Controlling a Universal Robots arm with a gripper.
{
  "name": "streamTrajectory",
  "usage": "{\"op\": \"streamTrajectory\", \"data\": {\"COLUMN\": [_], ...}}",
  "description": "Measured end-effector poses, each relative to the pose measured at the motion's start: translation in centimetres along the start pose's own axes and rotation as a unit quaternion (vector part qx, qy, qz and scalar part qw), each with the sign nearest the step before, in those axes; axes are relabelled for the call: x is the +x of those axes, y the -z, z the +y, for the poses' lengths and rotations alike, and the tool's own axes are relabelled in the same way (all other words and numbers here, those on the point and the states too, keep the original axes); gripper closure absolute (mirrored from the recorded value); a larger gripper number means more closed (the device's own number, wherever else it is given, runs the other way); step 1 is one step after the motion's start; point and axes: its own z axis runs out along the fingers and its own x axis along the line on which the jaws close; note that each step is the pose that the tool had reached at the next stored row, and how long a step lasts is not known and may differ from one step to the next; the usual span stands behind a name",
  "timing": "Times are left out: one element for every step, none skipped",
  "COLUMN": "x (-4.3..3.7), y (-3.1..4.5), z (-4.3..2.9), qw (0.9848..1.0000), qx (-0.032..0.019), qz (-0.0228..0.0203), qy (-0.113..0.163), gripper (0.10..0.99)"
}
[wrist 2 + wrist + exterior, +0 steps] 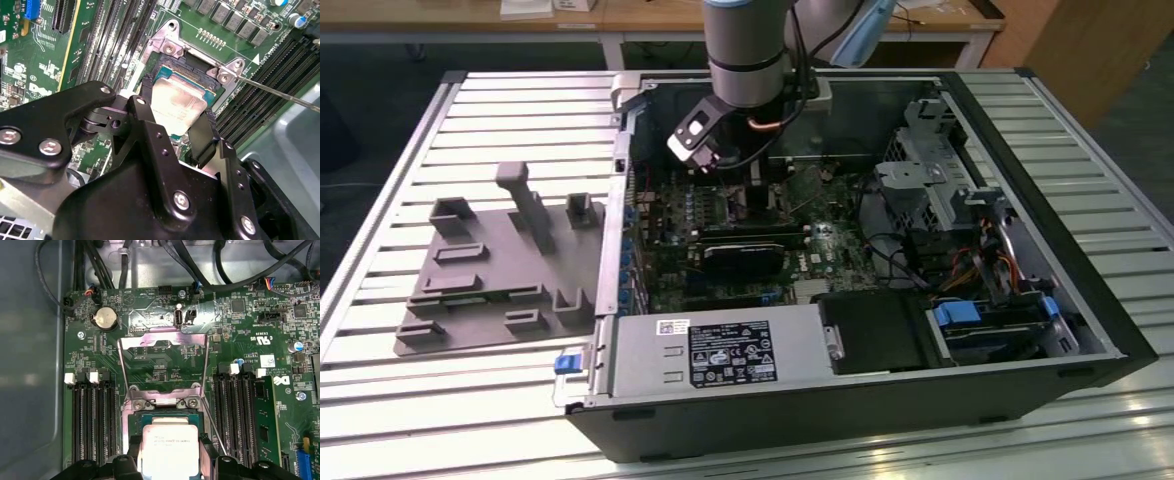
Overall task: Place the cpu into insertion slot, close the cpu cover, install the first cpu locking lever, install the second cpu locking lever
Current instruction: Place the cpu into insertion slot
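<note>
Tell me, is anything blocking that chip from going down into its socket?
Nothing visible does. The claw holds the cpu directly over the insertion slot, whose dark frame shows around the chip. The cpu cover is swung open, clear of the slot rather than across it.

Bench (400,400): carried the computer case (854,400), with the fixture plate (480,290) just beside it on the exterior view's left.
Cpu (177,102): sat between the fingers (202,136), at the insertion slot (192,62).
Cpu cover (150,340): lay open beside the slot, away from the fingers.
Memory slots (92,425): flanked the slot.
</note>
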Motion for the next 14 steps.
{"op": "streamTrajectory", "data": {"x": [-0.03,-0.06,-0.06,-0.06,-0.06,-0.06,-0.07,-0.07,-0.07,-0.07,-0.07,-0.07,-0.07,-0.07], "y": [-0.04,-0.08,-0.12,-0.15,-0.18,-0.22,-0.26,-0.3,-0.34,-0.38,-0.44,-0.49,-0.54,-0.59], "z": [0.0,0.0,-0.01,-0.02,-0.03,-0.04,-0.05,-0.07,-0.09,-0.1,-0.12,-0.14,-0.15,-0.17], "qw": [1.0,1.0,1.0,1.0,0.9999,0.9999,0.9998,0.9997,0.9996,0.9995,0.9995,0.9995,0.9995,0.9995], "qx": [0.0,0.0,0.0,0.0001,0.0001,0.0002,0.0003,0.0003,0.0004,0.0004,0.0004,0.0004,0.0004,0.0004], "qz": [0.0001,0.0002,0.0004,0.0008,0.0013,0.002,0.0026,0.0031,0.0035,0.0038,0.0039,0.0038,0.0038,0.0038], "qy": [0.0,0.001,0.003,0.007,0.011,0.016,0.021,0.025,0.029,0.031,0.031,0.031,0.032,0.031], "gripper": [0.549,0.549,0.549,0.549,0.549,0.549,0.549,0.549,0.549,0.549,0.549,0.549,0.549,0.549]}}
